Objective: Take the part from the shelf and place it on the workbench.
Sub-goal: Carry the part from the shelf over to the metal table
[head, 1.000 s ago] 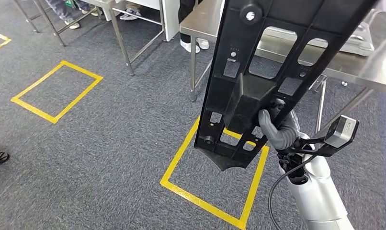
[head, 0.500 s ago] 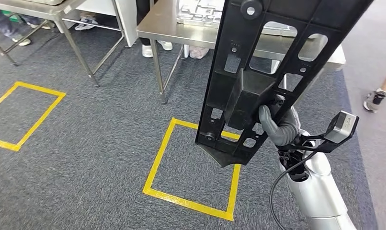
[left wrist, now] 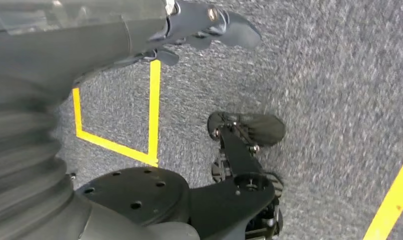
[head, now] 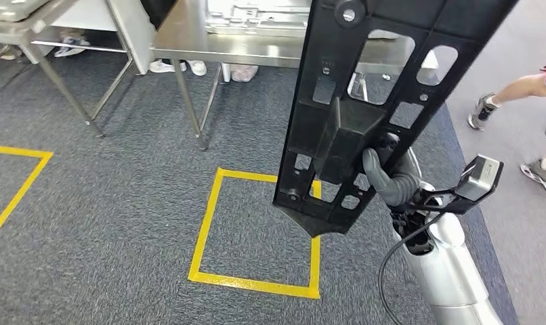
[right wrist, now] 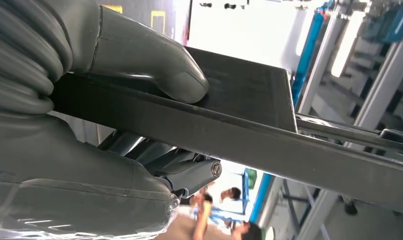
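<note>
We see the right hand [head: 387,177] gripping the black part [head: 365,101], thumb pressed on one face and fingers wrapped behind it. The part is held upright in the air, above the grey carpet [head: 108,203] and a yellow taped square [head: 253,233], near the steel workbench [head: 189,42]. The left hand [left wrist: 199,25] hangs over the carpet, empty, fingers slightly apart.
</note>
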